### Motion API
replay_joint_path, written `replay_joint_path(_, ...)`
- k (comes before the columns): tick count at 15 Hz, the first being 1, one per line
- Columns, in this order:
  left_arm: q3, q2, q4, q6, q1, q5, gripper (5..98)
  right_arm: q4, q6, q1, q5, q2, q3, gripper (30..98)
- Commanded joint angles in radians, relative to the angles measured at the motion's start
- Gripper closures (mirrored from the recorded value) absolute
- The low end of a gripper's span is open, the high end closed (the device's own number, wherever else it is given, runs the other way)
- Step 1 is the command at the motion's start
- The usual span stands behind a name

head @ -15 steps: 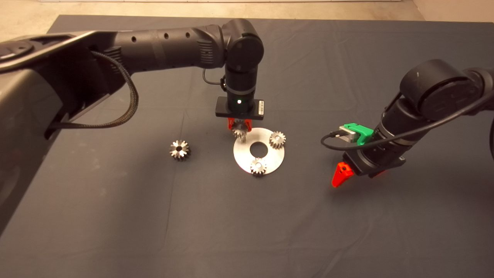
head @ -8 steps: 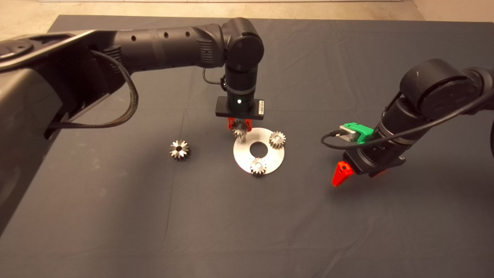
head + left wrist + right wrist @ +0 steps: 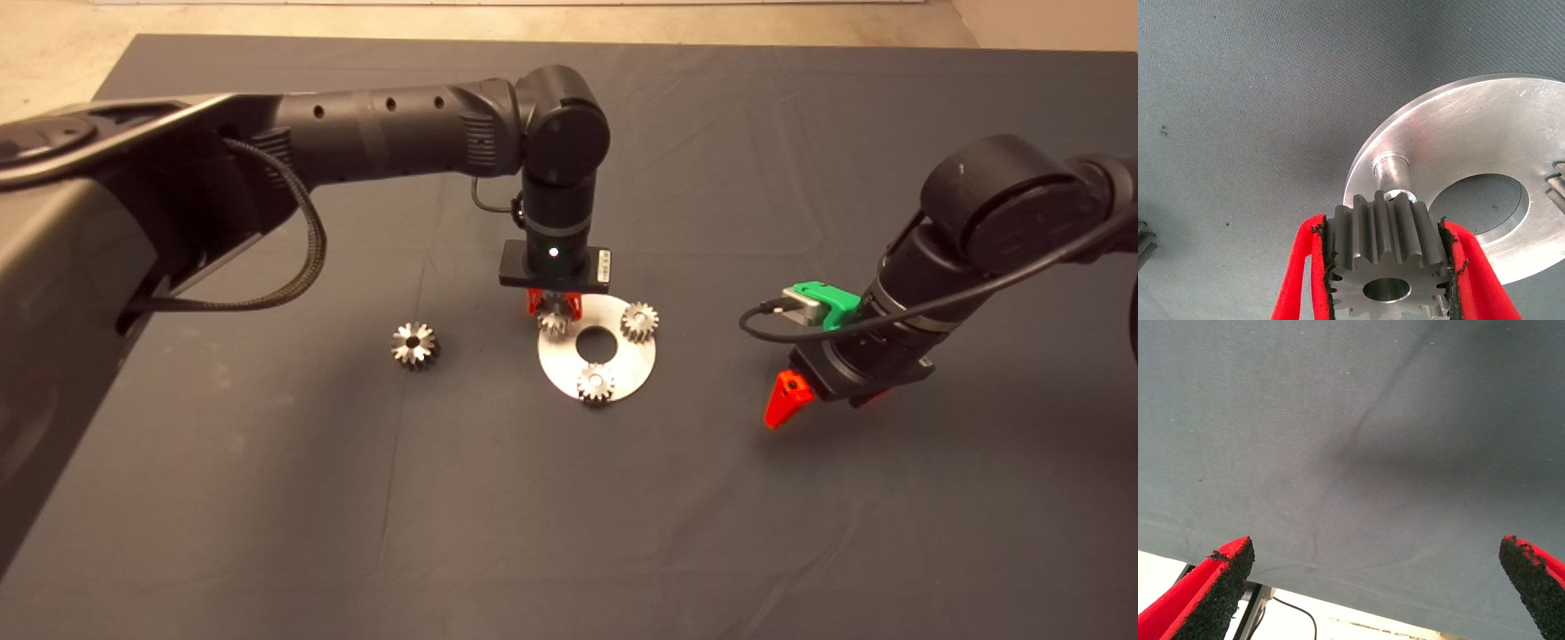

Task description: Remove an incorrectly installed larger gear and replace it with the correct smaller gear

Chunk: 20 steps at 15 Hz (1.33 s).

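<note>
Small bright silver gear [image 3: 1386, 257] with fine teeth is clamped upright between the red fingers of the left gripper [image 3: 553, 307], bore axis vertical, just above the short post [image 3: 1391, 175] at the round metal plate's [image 3: 622, 373] rim, while the dull larger gear [image 3: 414, 345] lies apart on the open mat [image 3: 267, 498] and the right gripper [image 3: 1378, 600] waits spread.

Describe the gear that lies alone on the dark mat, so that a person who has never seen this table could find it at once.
Start from the round silver metal plate with a centre hole in the middle of the dark mat. Look toward the left arm's side: the dull dark-grey steel gear lies alone on the cloth. It has chunky deep-cut teeth, whereas the bright, fine-toothed gears sit at the plate.
</note>
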Motion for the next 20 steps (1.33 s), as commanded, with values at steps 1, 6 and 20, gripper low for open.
replay_joint_path(1,0.013,0.004,-0.005,-0.001,0.003,0.136,78.6,0.026,0.004,0.017,0.002,-0.001,-0.002,31.4)
replay_joint_path(6,0.007,0.006,-0.007,-0.001,-0.032,0.136,78.6,0.026,0.004,0.017,0.003,0.014,-0.002,31.4)
replay_joint_path(20,0.004,0.012,-0.005,-0.003,-0.037,0.136,78.6,0.026,0.005,0.017,0.003,0.028,-0.002,31.4)
